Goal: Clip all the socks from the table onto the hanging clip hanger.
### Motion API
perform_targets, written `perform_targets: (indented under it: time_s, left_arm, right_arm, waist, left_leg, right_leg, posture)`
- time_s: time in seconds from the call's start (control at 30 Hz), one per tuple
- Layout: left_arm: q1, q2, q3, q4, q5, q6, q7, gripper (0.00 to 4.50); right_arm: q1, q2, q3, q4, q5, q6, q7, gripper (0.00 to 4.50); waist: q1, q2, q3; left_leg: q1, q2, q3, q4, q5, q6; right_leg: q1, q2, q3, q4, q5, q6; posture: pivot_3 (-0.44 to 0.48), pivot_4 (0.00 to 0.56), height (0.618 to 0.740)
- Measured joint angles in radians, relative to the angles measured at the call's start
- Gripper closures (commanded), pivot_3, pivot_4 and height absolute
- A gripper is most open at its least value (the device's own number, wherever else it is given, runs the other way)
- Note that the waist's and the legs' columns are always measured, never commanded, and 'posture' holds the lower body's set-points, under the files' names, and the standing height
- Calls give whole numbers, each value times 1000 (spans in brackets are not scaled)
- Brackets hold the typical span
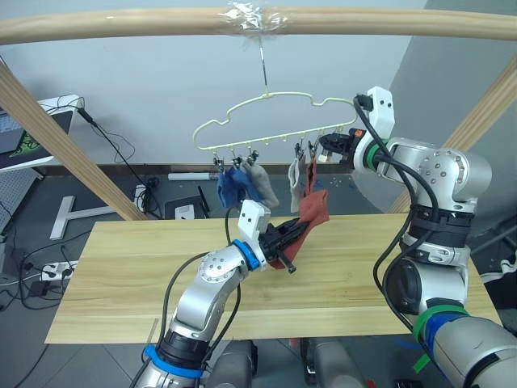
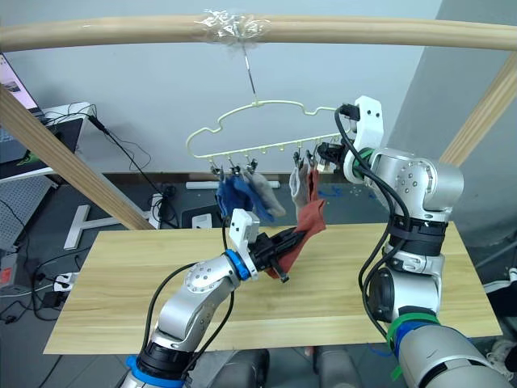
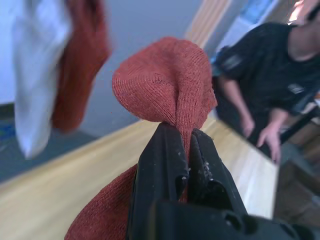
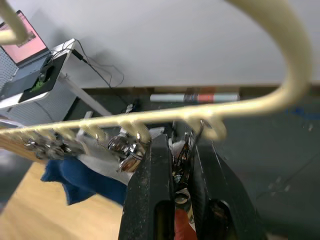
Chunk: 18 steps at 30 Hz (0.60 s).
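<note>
The pale-yellow clip hanger [image 1: 266, 101] hangs by its hook from the wooden bar. Clipped along it are blue socks [image 1: 233, 186], a grey sock [image 1: 260, 184], another grey sock [image 1: 297, 179] and a rust-red sock [image 1: 317, 206]. My left gripper [image 1: 297, 233] is raised above the table [image 1: 121, 267], just below the hanging red sock. It is shut on a second rust-red sock [image 3: 165, 85], which bunches above its fingertips. My right gripper [image 4: 180, 142] is at the hanger's right end, shut on a small metal clip [image 4: 182, 162] under the wire.
A thick wooden frame bar [image 1: 121, 24] spans the top, with slanted posts at the left [image 1: 65, 145] and right [image 1: 485, 105]. A person in a dark shirt [image 3: 270, 65] sits beyond the table. A desk with a laptop [image 1: 24, 137] and floor cables are at the left.
</note>
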Motion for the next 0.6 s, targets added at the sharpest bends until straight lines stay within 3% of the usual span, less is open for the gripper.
perform_targets:
  time_s: [0.6]
  left_arm:
    - [-88, -38, 36, 49, -12, -30, 62, 4482]
  right_arm:
    - [-59, 58, -124, -11, 32, 161, -71, 4417]
  waist:
    - [2, 0, 0]
  left_leg:
    - [0, -1, 0, 1, 0, 0]
  right_leg:
    - [0, 0, 0, 0, 0, 0]
  posture:
    - [-32, 244, 740]
